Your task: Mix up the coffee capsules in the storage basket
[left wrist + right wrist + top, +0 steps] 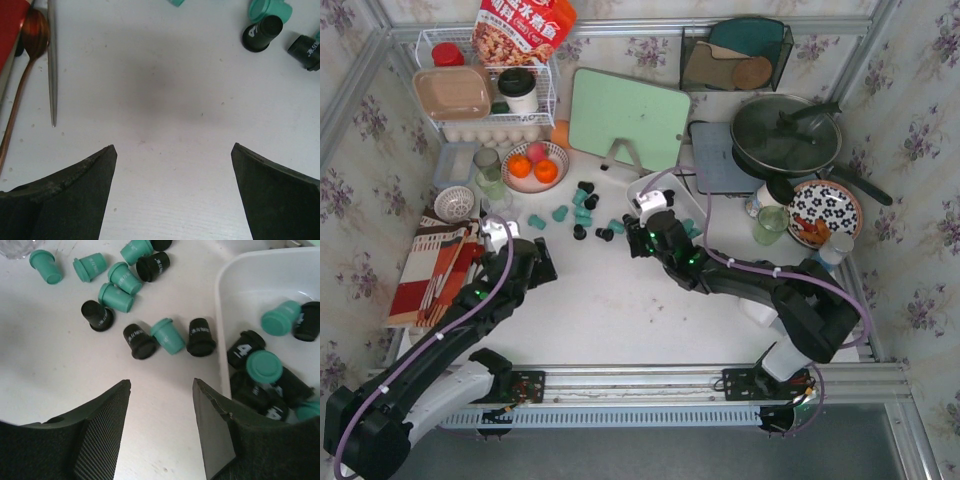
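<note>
Several teal and black coffee capsules (584, 214) lie loose on the white table, left of the white storage basket (670, 183). In the right wrist view loose capsules (167, 335) lie ahead of the fingers, and the basket (222, 300) at the right holds more teal and black capsules (264, 365). My right gripper (638, 238) (161, 381) is open and empty, well above the table beside the basket's left wall. My left gripper (505, 232) (173, 146) is open and empty over bare table, with a black capsule (262, 34) far ahead to its right.
A red striped mat (430, 270) with a spoon (32, 30) and chopsticks (51, 60) lies left of the left gripper. A bowl of oranges (534, 166), a green cutting board (628, 120), a lidded pan (786, 132), a glass (769, 224) and a patterned plate (825, 212) stand behind.
</note>
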Robot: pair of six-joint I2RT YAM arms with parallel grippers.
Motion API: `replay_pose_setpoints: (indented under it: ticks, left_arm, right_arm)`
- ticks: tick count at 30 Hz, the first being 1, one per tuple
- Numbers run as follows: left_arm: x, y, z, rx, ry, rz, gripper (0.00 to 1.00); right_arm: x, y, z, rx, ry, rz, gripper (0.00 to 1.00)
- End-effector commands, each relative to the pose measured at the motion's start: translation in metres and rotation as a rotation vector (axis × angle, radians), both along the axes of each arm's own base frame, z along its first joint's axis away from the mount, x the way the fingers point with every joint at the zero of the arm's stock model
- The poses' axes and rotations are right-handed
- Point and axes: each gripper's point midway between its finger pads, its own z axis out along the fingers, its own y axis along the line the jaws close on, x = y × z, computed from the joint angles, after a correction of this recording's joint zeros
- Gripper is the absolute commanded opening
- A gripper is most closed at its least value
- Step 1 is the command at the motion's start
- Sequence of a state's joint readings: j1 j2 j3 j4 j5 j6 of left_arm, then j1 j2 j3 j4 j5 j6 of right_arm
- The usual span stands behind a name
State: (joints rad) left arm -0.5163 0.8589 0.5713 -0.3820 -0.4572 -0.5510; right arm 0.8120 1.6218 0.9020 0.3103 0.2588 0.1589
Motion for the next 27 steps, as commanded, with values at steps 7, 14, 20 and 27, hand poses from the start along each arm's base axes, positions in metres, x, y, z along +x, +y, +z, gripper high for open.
replay_pose_setpoints:
  ticks: [7, 14, 20, 27]
  left_arm:
    - [0.002, -0.013, -0.007, -0.038, 0.059, -0.018, 0.99]
    - [0.003, -0.017, -0.009, -0.041, 0.089, -0.026, 0.99]
    - [0.003, -0.020, -0.011, -0.047, 0.097, -0.033, 0.99]
    - [0.003, -0.018, -0.011, -0.040, 0.094, -0.025, 0.99]
  right_arm:
    - [0.034, 0.058, -0.040, -0.098, 0.125, 0.010, 0.59]
    - [0.051, 0.074, -0.072, -0.197, 0.189, 0.006, 0.53]
    - [0.051, 0.083, -0.091, -0.212, 0.215, 0.040, 0.49]
    - [0.048, 0.081, -0.106, -0.246, 0.240, 0.047, 0.48]
